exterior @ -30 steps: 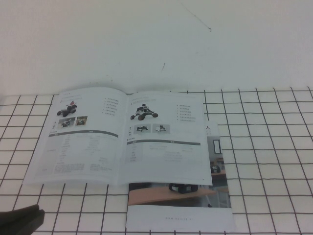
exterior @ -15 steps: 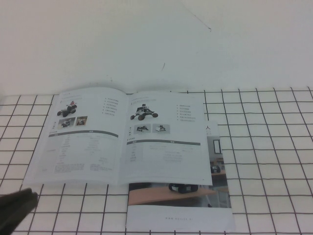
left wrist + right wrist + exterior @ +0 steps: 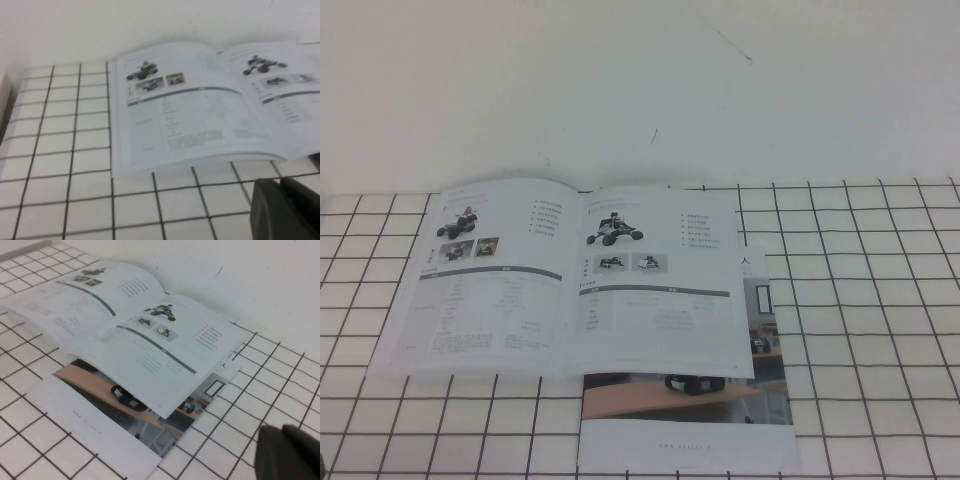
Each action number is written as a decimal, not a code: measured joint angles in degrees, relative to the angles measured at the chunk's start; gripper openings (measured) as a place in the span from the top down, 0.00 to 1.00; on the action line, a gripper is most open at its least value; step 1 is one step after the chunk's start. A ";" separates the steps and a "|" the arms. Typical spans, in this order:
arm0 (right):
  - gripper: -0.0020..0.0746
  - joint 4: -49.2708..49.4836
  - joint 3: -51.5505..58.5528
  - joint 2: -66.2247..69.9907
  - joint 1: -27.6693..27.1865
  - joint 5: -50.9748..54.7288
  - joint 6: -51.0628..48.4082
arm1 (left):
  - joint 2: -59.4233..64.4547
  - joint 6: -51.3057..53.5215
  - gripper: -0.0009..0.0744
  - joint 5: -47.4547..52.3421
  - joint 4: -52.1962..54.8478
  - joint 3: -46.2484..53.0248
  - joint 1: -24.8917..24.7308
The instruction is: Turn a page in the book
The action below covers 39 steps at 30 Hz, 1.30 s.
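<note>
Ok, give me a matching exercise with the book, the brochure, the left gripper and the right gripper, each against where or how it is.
1 book
2 brochure
3 left gripper
4 right gripper

A shut, still, high above the table
B lying open
C moving, well above the table
D partly under the book

Pairs: 1-B; 2-D; 3-C; 4-A

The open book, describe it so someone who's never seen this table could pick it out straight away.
On the white gridded table, look by the back wall. The book lies open there, overlapping a brochure. Its white pages carry small vehicle photos and grey-barred tables; the brochure shows a brown tabletop photo.
</note>
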 joint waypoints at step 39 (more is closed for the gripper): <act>0.98 -4.34 0.00 -9.42 -5.28 1.29 -7.61 | -4.30 -1.06 0.99 -1.88 -4.11 8.49 9.15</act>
